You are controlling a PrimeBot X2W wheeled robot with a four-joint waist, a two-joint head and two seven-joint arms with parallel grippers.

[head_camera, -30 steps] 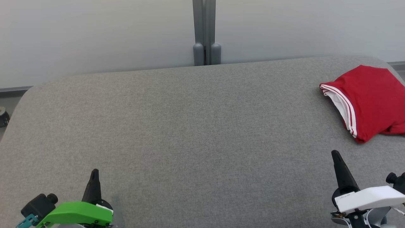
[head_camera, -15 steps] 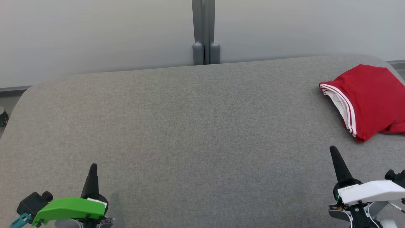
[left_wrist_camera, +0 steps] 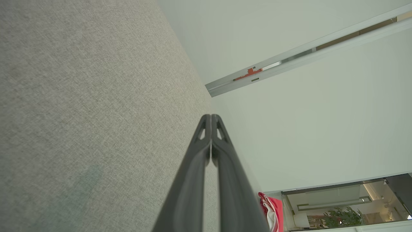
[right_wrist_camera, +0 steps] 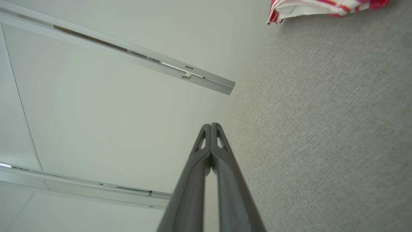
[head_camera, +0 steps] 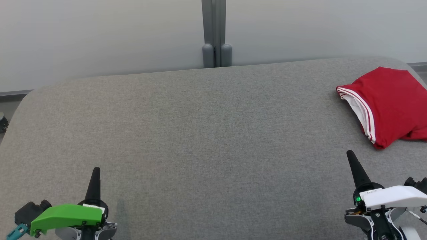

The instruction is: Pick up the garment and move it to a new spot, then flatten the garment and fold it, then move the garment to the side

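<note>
**Q:** Where is the garment?

**A:** The red garment (head_camera: pixel 390 103), folded, with white-striped trim and a white inner layer, lies on the far right of the grey fabric tabletop (head_camera: pixel 200 133), near its rounded corner. Its right part runs past the edge of the head view.

**Q:** What is the state of each claw?

**A:** The left claw (head_camera: pixel 95 171), under a green cover, is at the near left edge. Its fingers are pressed together and pinch nothing, as the left wrist view confirms (left_wrist_camera: pixel 211 116). The right claw (head_camera: pixel 350 155), under a white cover, is at the near right. Its fingers are also pressed together with nothing between them (right_wrist_camera: pixel 211 125). It is near the garment but apart from it, with a strip of grey tabletop between them.

**Q:** What are the surroundings?

**A:** A pale wall panel stands behind the tabletop, split by a grey vertical post (head_camera: pixel 216 33). A dark round object (head_camera: pixel 2 121) shows partly at the left edge.

**Q:** Is any writing readable?

**A:** The small label on the right claw's white cover is too small to read. A green indicator light (head_camera: pixel 358 199) glows beside it.
</note>
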